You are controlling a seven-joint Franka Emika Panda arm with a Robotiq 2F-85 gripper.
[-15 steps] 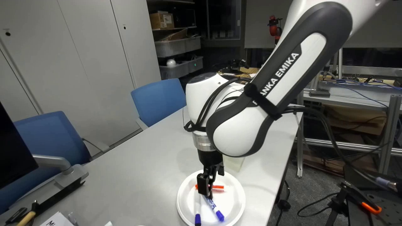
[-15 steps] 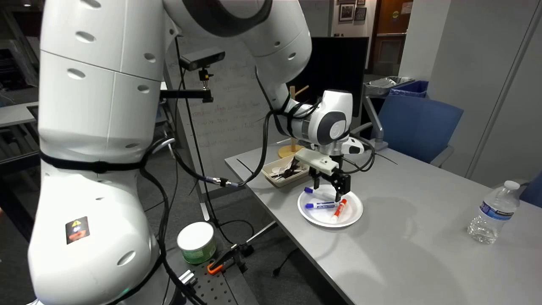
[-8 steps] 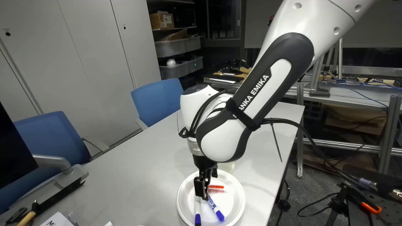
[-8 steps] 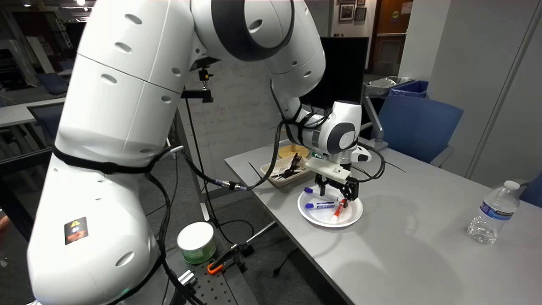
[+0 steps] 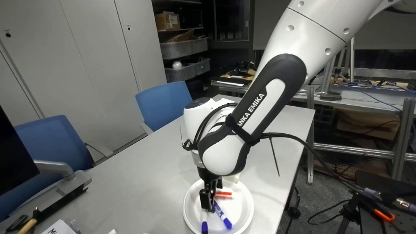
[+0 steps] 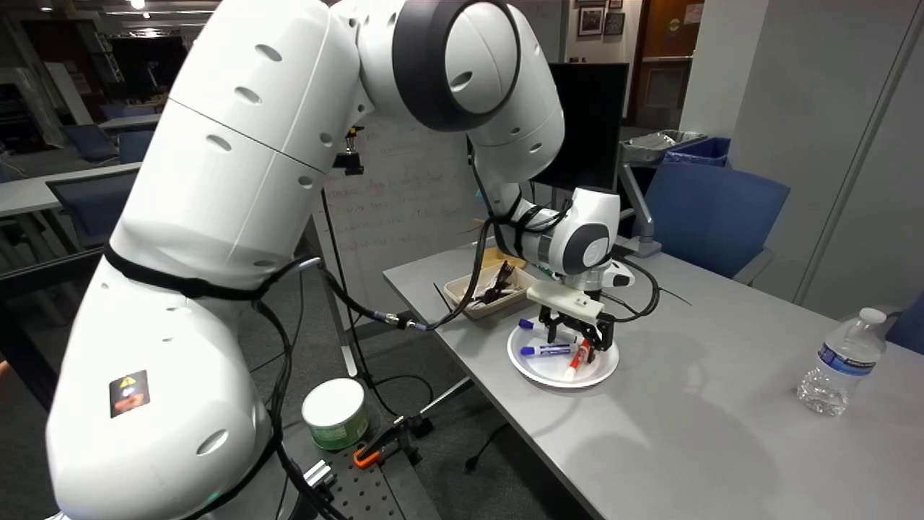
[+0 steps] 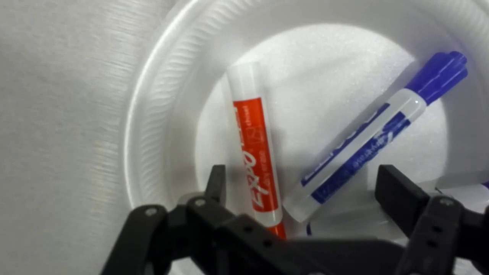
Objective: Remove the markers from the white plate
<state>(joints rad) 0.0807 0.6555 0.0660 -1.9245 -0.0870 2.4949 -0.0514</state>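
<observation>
On the white plate (image 7: 164, 107), between the jaws in the wrist view: orange-red marker (image 7: 256, 152), much nearer one jaw than the other, white end sticking out past the tips, capped end partly hidden. Also inside that gap, plain end of a blue-capped marker (image 7: 366, 145), slanting away with cap over the plate's sloping side. Right next to the orange-red one at the plain end; can't tell if touching. Other blue-capped marker (image 5: 204, 223) lying below the opposite jaw, also on the plate, partly hidden.

Jaws spread wide, aimed down, tips low over the plate. Can't tell if in contact with it.

Arm (image 5: 252, 113) in both exterior views: stretched out over the desk (image 6: 722, 433), bent high up, forearm sloping down, end section roughly upright above the plate. Plate flat on the desk, near an edge.
</observation>
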